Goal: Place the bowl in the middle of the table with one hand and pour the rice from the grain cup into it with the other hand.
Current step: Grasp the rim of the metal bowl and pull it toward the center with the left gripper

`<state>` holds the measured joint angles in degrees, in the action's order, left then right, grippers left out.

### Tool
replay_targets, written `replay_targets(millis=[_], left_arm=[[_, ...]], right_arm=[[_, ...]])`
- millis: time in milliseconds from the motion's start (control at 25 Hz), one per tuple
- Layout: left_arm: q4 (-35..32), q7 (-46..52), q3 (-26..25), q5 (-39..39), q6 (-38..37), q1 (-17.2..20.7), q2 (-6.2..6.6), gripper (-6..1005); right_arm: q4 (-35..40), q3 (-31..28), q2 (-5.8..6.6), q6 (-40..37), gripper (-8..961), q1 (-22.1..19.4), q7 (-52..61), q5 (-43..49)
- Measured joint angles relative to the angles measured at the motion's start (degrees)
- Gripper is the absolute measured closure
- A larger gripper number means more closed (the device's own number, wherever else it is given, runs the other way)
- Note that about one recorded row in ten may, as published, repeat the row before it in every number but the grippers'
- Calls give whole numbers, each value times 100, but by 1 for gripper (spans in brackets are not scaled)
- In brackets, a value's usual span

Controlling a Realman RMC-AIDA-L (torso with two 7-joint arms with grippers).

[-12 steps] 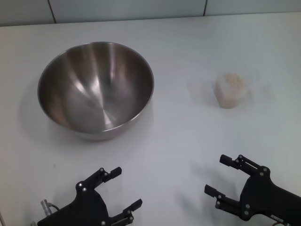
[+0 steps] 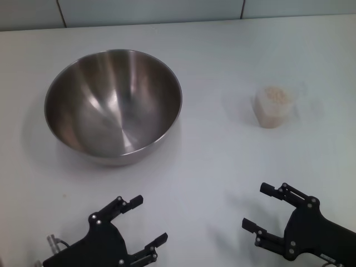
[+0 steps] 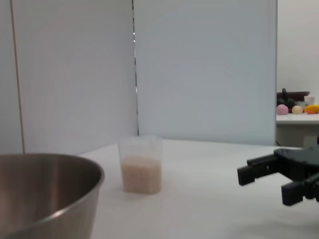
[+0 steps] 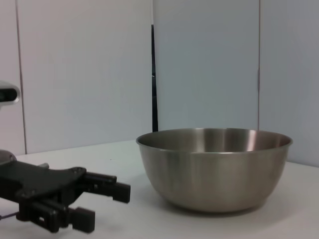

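Since half a second ago only the left hand (image 2: 146,221) has shifted, sliding a touch to the left at the near edge of the counter (image 2: 211,167); bowl, cup and right hand sit where they were. Nearest the robot, both hands hover low over the counter, the left hand below the bowl, the right hand (image 2: 262,207) below the cup, each with fingers spread and nothing between them. Farther out on the left stands the bowl (image 2: 113,103), upright and, as far as the shine lets me judge, with nothing in it. Well apart from it on the right stands the grain cup (image 2: 273,107), upright, with the rice (image 2: 273,95) inside it.
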<state>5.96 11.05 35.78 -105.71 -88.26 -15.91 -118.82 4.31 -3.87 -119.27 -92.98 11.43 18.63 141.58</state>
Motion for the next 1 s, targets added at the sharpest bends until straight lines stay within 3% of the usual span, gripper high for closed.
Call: replay_targets(millis=[120, 320, 480, 560, 640, 800, 1000], left_arm=[[-25, -222, -230, 55, -398, 175, 10, 205], [-69, -134, -1684, 111, -1298, 587, 46, 208], [-137, 190, -2690, 120, -1601, 445, 63, 210], [-365, 712, -2937, 117, -1505, 243, 73, 211], [-1173, 2120, -3027, 68, -1020, -192, 61, 212], [-2308, 4030, -2835, -44, -279, -681, 19, 214], [-3712, 6032, -2094, -84, 374, -1060, 4, 217]], right_arm=[[-1, -13, 0, 0, 183, 0, -28, -16], [1, -35, 0, 34, 183, 1, -40, -24], [-10, -20, -7, 139, 183, 60, -31, -27], [-18, -15, -10, 184, 183, 89, -20, -24], [-36, -10, -13, 207, 183, 111, -18, -19], [-71, -1, -13, 209, 183, 139, -17, -17], [-71, 0, -11, 171, 183, 169, -16, -26]])
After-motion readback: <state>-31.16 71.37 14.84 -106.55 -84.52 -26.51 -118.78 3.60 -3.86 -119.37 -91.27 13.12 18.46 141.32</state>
